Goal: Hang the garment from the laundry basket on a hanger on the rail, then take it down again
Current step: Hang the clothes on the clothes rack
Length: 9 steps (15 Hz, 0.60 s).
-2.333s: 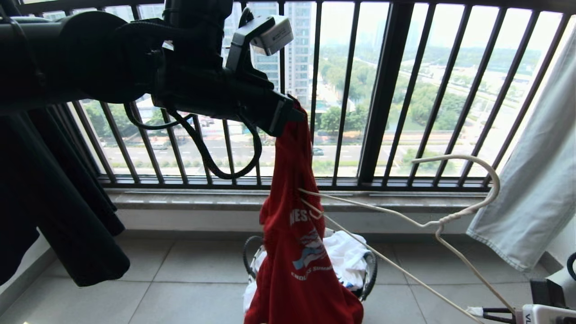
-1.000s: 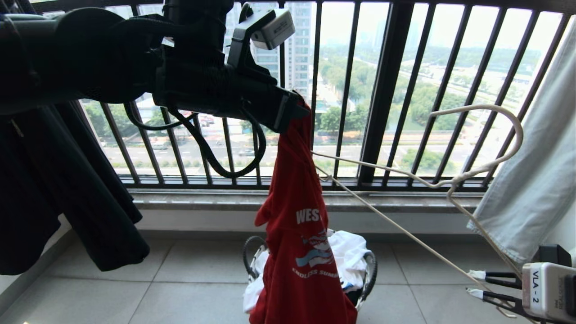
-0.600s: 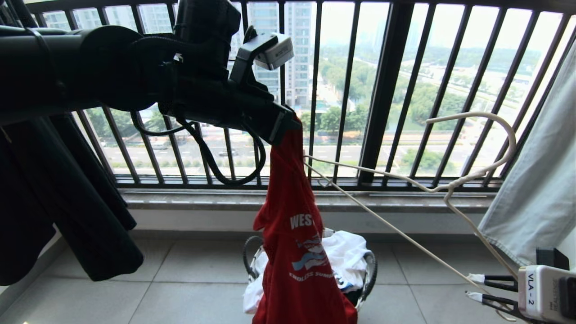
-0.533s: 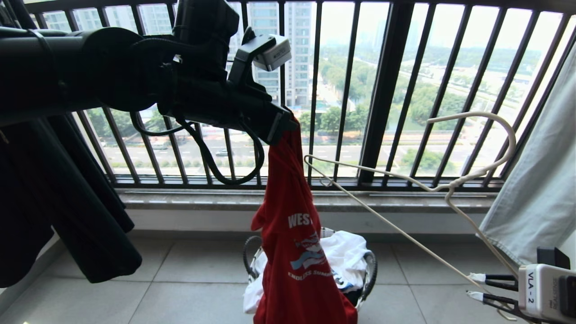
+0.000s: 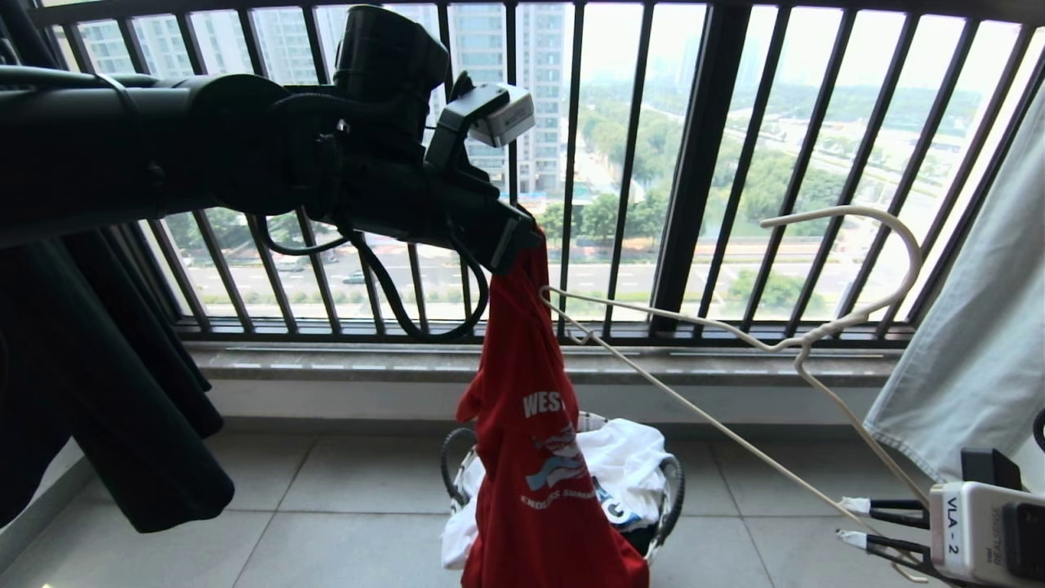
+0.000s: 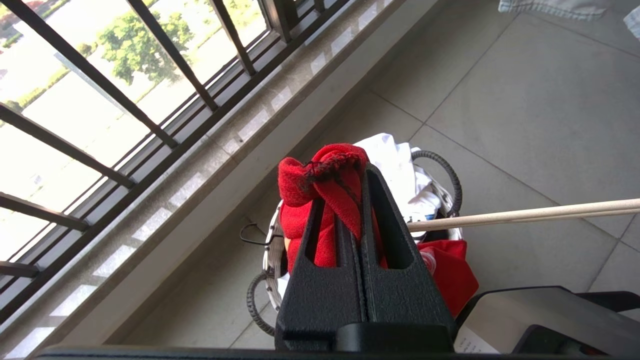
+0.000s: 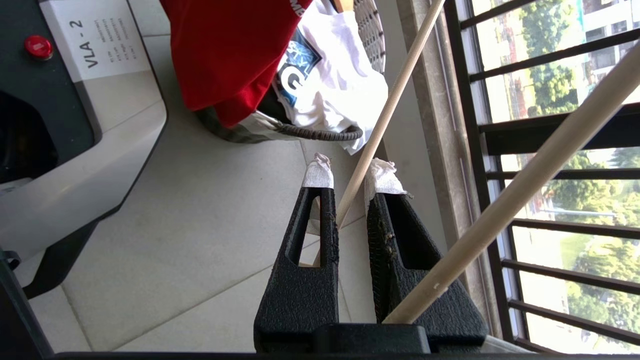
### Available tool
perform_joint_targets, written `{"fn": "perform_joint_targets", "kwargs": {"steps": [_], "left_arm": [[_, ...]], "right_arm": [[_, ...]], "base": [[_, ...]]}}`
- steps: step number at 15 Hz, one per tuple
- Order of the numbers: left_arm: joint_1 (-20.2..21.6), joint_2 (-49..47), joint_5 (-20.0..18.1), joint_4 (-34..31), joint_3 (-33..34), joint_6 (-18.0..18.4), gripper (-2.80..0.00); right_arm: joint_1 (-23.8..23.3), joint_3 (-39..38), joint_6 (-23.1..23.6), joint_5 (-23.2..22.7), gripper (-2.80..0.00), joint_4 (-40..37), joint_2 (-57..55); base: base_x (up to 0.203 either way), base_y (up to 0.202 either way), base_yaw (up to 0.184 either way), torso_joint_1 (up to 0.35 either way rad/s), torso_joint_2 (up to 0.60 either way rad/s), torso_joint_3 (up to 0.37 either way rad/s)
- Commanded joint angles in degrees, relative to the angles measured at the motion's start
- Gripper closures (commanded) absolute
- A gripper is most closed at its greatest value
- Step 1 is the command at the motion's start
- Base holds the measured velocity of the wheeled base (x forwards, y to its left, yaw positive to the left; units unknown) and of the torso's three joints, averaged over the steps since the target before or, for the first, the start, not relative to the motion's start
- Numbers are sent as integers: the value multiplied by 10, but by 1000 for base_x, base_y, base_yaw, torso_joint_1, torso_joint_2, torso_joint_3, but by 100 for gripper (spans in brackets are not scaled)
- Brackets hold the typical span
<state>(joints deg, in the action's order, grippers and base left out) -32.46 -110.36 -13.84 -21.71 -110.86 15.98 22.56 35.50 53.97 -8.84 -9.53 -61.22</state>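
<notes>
At far left a black garment (image 5: pixel 122 408) hangs in folds down toward the tiled floor (image 5: pixel 343 523). Next to it, the left arm reaches across in front of the dark balcony railing (image 5: pixel 694 163), and the left gripper (image 5: pixel 522 241) has its 2 fingers (image 6: pixel 395 235) clamped tight on a bunched fold of the red T-shirt (image 5: pixel 531 457). The shirt hangs straight down from that grip, its white lettering and blue-white graphic facing the camera, and its lower part drops in front of the laundry basket (image 5: pixel 669 490) on the floor. White clothing (image 5: pixel 629 461) is heaped inside the basket behind the shirt.

Further right, the white wire hanger (image 5: pixel 735 339) lies slanted in the air, 1 corner touching the shirt just beneath the left gripper, its hook curving up before the railing. At lower right the right gripper (image 5: pixel 853 520), its fingertips wrapped in white tape, holds the hanger's lower wire between nearly closed fingers (image 7: pixel 320 225). Pale trousers (image 5: pixel 971 327) hang at the far right edge.
</notes>
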Motion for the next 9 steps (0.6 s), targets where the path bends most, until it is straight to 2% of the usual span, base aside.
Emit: {"fn": "perform_joint_targets", "kwargs": {"steps": [1,5,9], "left_arm": [[-5,0,-2,-2,0,1,0],[-10,11,-8,-6,19,1,0],[-17,8,-39,-5,15,1,0]], "right_arm": [[1,1,3,0,0,0,-6],[0,11,3,0,0,10,-15],[17,0,14,0,0,11,-31]], "base": [[0,0,0,0,0,0],[0,0,0,0,0,0],[0,0,0,0,0,0]]}}
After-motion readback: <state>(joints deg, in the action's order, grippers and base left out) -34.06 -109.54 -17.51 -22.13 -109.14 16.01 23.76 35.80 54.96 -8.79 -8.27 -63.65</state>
